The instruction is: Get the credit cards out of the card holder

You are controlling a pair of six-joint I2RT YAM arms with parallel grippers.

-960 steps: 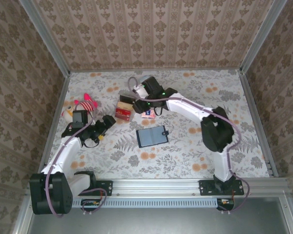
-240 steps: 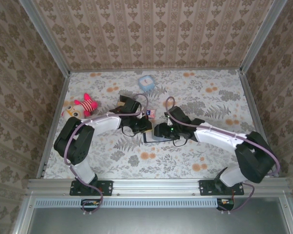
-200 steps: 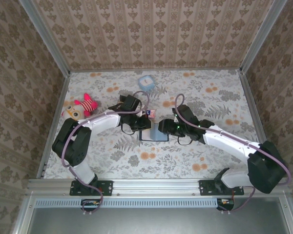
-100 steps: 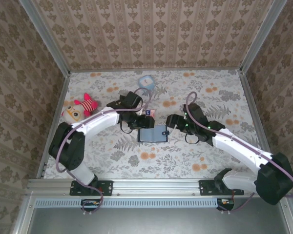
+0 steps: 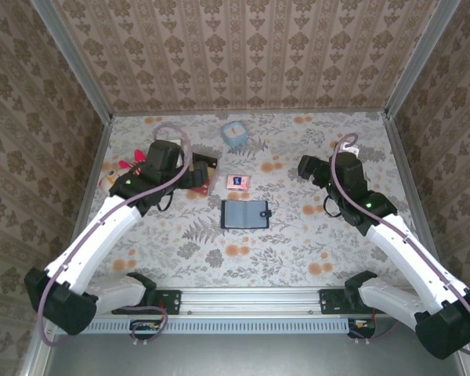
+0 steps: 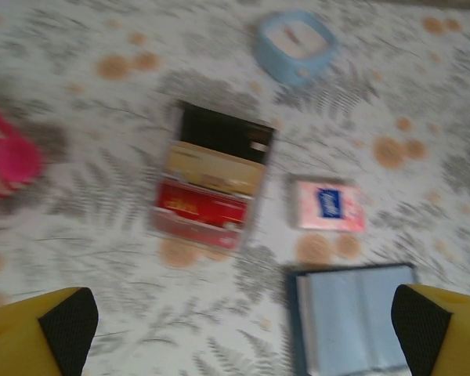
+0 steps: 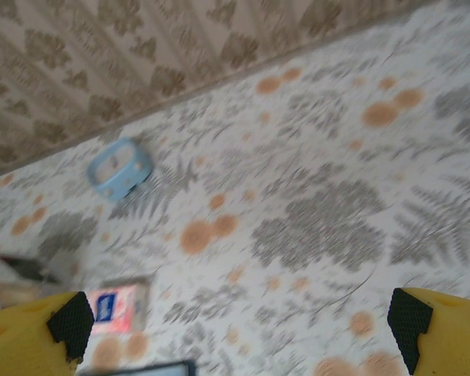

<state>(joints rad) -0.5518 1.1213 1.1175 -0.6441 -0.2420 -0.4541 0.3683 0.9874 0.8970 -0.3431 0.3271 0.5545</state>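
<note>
The card holder (image 5: 245, 213) lies open on the floral table, grey-blue inside up, snap tab pointing right. The left wrist view has it at the bottom right (image 6: 352, 317); its top edge peeks in at the bottom of the right wrist view (image 7: 141, 370). No orange or tan credit cards can be seen in the holder; any there are hidden. My left gripper (image 5: 192, 174) hovers open up and left of the holder, over the red-and-tan box, with nothing between its fingers (image 6: 241, 321). My right gripper (image 5: 309, 168) is open and empty, well right of the holder (image 7: 241, 321).
A red-and-tan box (image 6: 211, 196) lies left of a pink packet with a blue label (image 5: 236, 182). A small light-blue round object (image 5: 235, 133) sits near the back wall. A pink plush toy (image 5: 125, 168) lies at the far left. Metal rails edge the table.
Both grippers have pulled back from the card holder, the left up and to the left, the right up and to the right. The holder now lies open and alone.
</note>
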